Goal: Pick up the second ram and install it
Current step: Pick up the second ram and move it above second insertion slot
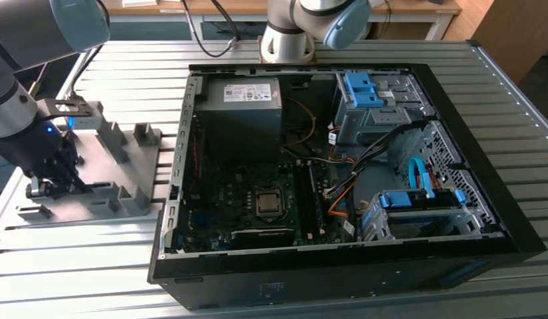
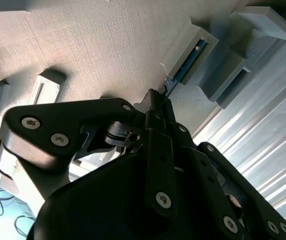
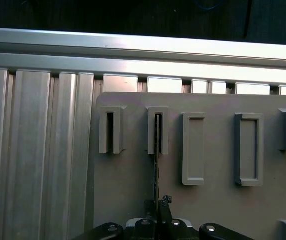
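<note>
The pincer (image 1: 48,191) is sitting low over the grey fixture plate (image 1: 123,156) on the counter (image 1: 79,266), on the exterior view's left. The open computer case (image 1: 513,219) is lying well apart from it, on the exterior view's right. The second ram (image 3: 157,165) is standing on edge in the fixture and showing as a thin line in the first wrist view. Its far end is sitting inside a slotted holder (image 3: 158,131), and its near end is running straight into the pincer tips. The key relation: the stick's long axis is pointing directly away from the pincer, in line with the gap between the jaws, so I'm seeing no sideways offset and no skew. In the second wrist view the same stick is showing blue, leading from the holder back to where the fingers (image 2: 158,135) are converging. The jaws are looking closed down to about board thickness and pinching the near end. I'm reading that as gripped, though the contact faces themselves are hiding behind the linkage. Judging by the far end sitting in its holder, the stick is not lifted out yet, so the job is in the pick-up step and nothing of this stick is reaching the case. The neighbouring holder (image 3: 110,131), just beside the occupied one, is showing an empty slot.
</note>
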Robot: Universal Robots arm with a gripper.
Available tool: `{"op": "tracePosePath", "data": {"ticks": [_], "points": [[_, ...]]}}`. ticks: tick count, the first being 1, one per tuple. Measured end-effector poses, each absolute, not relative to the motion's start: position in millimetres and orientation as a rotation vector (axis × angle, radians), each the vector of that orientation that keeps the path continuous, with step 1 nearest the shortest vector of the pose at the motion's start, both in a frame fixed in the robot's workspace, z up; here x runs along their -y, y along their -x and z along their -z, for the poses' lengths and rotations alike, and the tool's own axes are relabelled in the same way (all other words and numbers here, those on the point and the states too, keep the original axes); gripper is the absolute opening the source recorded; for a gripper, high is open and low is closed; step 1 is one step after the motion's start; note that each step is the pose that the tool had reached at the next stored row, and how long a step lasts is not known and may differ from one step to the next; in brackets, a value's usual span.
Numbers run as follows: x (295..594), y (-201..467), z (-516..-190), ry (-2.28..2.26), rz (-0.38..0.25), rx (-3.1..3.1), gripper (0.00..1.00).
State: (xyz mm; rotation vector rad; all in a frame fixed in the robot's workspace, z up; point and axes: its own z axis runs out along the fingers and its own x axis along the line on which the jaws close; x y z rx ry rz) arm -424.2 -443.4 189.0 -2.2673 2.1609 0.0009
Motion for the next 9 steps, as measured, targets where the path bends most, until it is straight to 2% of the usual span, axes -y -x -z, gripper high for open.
{"op": "tracePosePath", "data": {"ticks": [9], "points": [[443.4,424.2,-199.0,2.267,-0.001,-2.161,0.14]]}}
